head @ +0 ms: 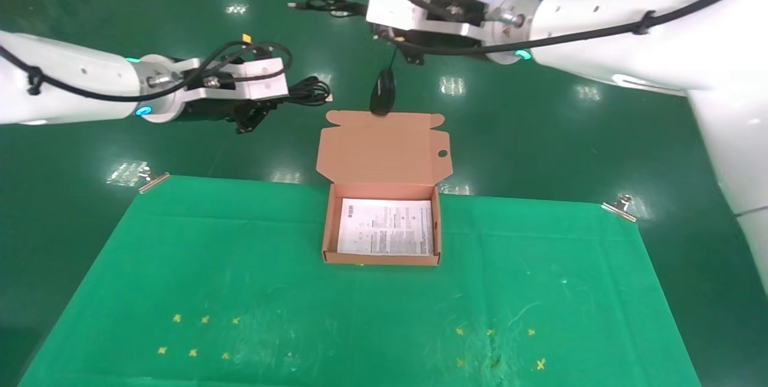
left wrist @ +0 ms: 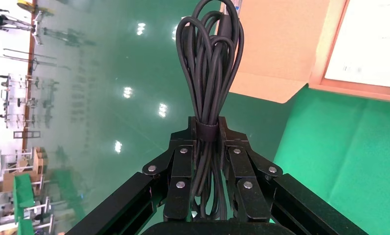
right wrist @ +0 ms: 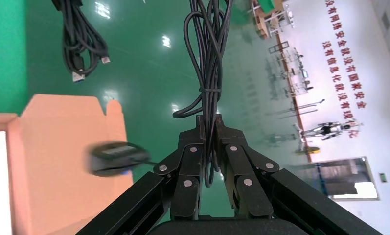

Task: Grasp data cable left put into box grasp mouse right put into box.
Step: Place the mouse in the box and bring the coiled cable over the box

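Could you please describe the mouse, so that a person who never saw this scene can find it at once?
Find the open box on the green cloth, then its raised lid. Just above the lid's far edge, the mouse hangs by its thin cord, whose bundle the right tool grips. It is one solid black oval, whereas the left tool grips only the looped data cable.

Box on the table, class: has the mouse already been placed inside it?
No: the box holds only a white printed sheet, while the mouse dangles by its cord below the right gripper.
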